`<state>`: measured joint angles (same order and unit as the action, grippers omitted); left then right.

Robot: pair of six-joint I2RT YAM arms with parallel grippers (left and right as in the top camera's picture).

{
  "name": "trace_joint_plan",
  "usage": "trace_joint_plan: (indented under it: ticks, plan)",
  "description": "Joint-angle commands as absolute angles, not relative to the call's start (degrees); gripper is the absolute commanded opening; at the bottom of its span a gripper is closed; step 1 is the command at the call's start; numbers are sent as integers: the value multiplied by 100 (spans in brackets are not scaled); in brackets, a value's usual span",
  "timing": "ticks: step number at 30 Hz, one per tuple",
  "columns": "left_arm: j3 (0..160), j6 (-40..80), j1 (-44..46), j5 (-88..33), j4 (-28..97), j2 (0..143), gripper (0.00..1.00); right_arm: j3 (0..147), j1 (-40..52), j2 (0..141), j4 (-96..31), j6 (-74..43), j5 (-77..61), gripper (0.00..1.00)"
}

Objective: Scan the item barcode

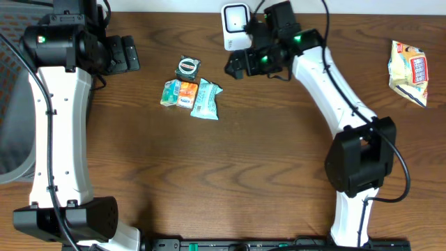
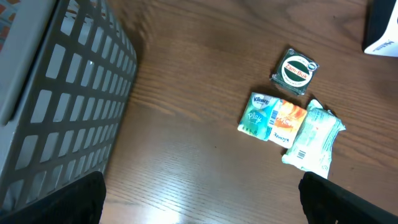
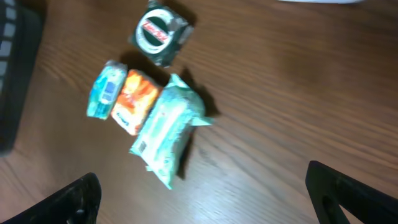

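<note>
The step looks like a first pickup, best done by closing across the narrow sides of the wipes pack (image 1: 206,99) so its barcode (image 2: 299,153) stays uncovered. The left gripper (image 1: 124,54) hangs wide open and empty near the far left corner of the table (image 1: 230,181). A round tin (image 1: 187,66), a tissue pack (image 1: 178,93) and the wipes pack lie together near the far edge. The right gripper (image 1: 235,67), equally wide and empty, hovers just right of them, with the scanner (image 1: 235,26) behind it.
</note>
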<state>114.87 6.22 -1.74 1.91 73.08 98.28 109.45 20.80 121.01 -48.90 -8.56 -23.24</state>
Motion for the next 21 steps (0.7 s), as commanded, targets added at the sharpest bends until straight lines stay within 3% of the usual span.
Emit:
trace_joint_plan:
  ticks: [1,21]
  plan:
    - [11458,672,-198,283,7308,9850,98,10923,2279,12014,-4880,-923,-2034,99]
    - [11458,672,-198,283,7308,9850,98,10895,2528,12195,-4886,-1074,-1662,99]
